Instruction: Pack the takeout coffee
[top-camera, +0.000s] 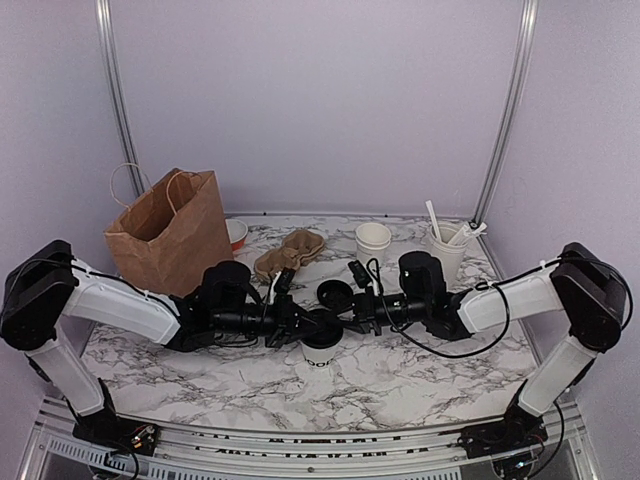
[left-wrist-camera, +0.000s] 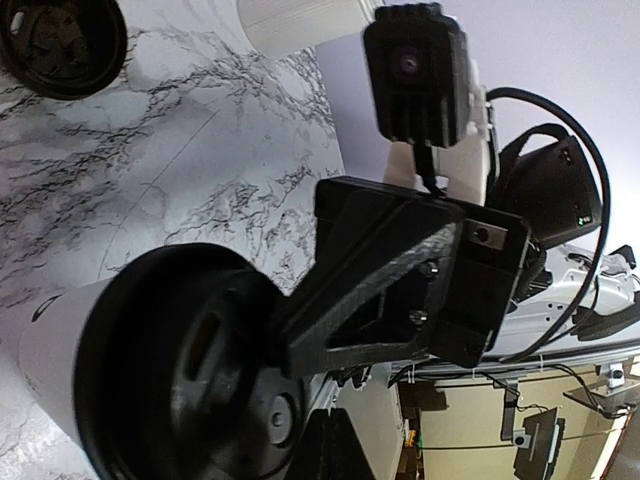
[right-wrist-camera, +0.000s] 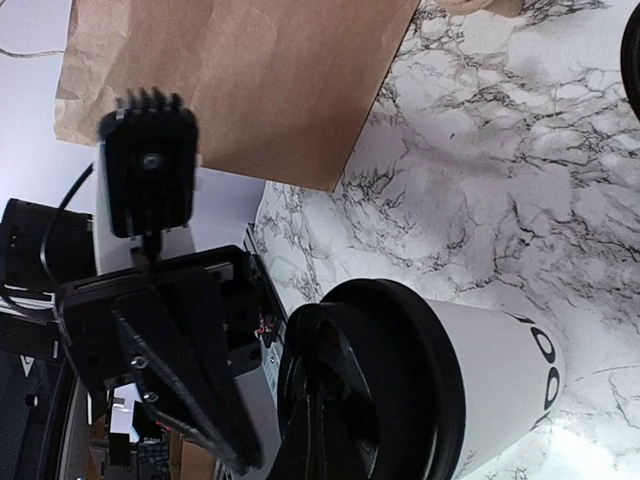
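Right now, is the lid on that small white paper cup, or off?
On. The round black plastic lid caps the rim of the small white paper cup, which stands upright.

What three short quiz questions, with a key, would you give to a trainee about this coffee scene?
1. True or false: the takeout coffee already stands inside the brown paper bag.
2. What lies on the table just behind the coffee? A) a loose black lid; B) a spoon; C) a blue plate.
3. Which is at the coffee: the left claw, the right claw, or both?
Key: 1 false; 2 A; 3 both.
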